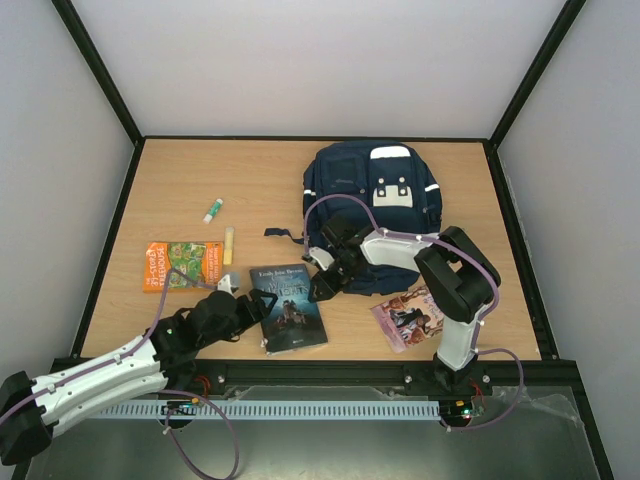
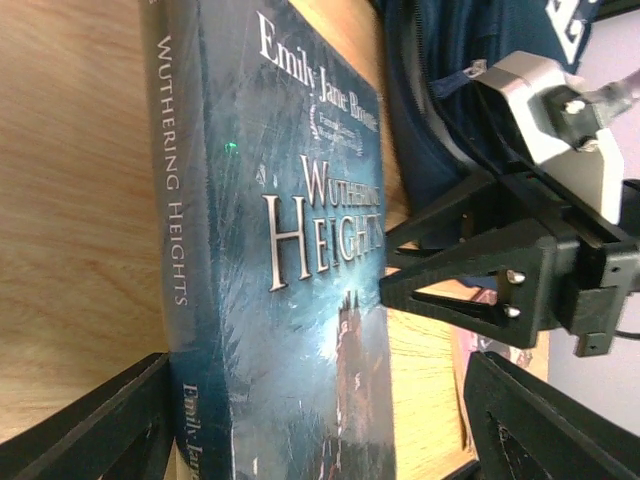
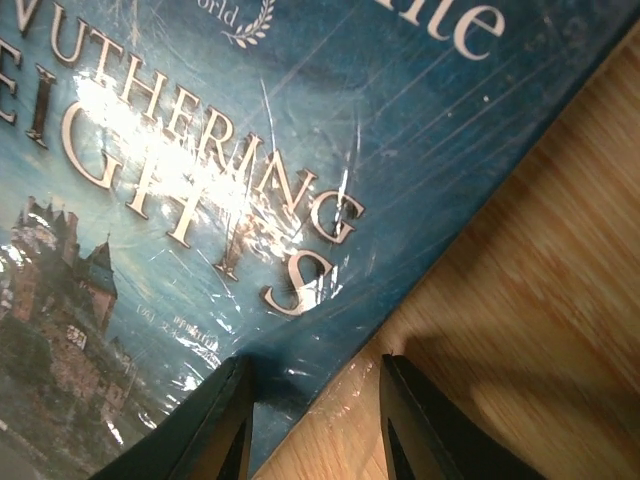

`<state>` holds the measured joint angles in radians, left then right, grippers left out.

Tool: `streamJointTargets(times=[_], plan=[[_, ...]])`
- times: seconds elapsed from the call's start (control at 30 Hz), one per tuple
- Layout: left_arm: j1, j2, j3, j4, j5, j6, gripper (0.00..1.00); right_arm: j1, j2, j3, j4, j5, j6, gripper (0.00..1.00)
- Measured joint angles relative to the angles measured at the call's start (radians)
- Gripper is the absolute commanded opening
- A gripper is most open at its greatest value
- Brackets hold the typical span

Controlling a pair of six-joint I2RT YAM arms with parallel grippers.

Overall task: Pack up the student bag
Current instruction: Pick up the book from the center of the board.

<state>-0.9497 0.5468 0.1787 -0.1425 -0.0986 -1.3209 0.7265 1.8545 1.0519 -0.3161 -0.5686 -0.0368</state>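
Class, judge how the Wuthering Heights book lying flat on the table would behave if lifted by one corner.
The book wears shiny, wrinkled film with glare, so it is probably slippery. Its thick spine suggests some weight; held by a corner it may sag or fall open. Lying flat, it should not roll.

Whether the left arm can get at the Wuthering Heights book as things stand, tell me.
Probably yes. The left tool is open beside the book, on its spine side, and the book shows between its fingers in its wrist view. The right tool at the far edge may crowd it.
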Motion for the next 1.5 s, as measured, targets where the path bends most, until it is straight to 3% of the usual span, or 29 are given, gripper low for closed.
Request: streamJointTargets(times=[0.2, 0.47, 0.67, 0.93, 1.2, 1.5], plan=[[-0.022, 0.058, 0.101, -0.015, -0.007, 0.019, 0.82, -0.008, -0.009, 0.0, -0.011, 0.007, -0.002, 0.37], [-0.033, 0.116, 0.147, 0.068, 0.008, -0.011, 0.76, -0.006, -0.008, -0.002, 0.003, 0.034, -0.003, 0.39], [-0.034, 0.134, 0.148, 0.042, -0.011, -0.058, 0.68, 0.0, -0.008, -0.002, 0.009, 0.039, -0.004, 0.4], [-0.038, 0.143, 0.148, -0.021, -0.043, -0.119, 0.51, 0.004, -0.007, -0.002, 0.018, 0.039, -0.004, 0.4], [-0.038, 0.158, 0.148, -0.027, -0.043, -0.149, 0.42, 0.004, -0.007, -0.002, 0.018, 0.038, -0.004, 0.41], [-0.038, 0.163, 0.147, -0.002, -0.026, -0.167, 0.25, 0.004, -0.006, -0.001, 0.018, 0.038, -0.004, 0.41]])
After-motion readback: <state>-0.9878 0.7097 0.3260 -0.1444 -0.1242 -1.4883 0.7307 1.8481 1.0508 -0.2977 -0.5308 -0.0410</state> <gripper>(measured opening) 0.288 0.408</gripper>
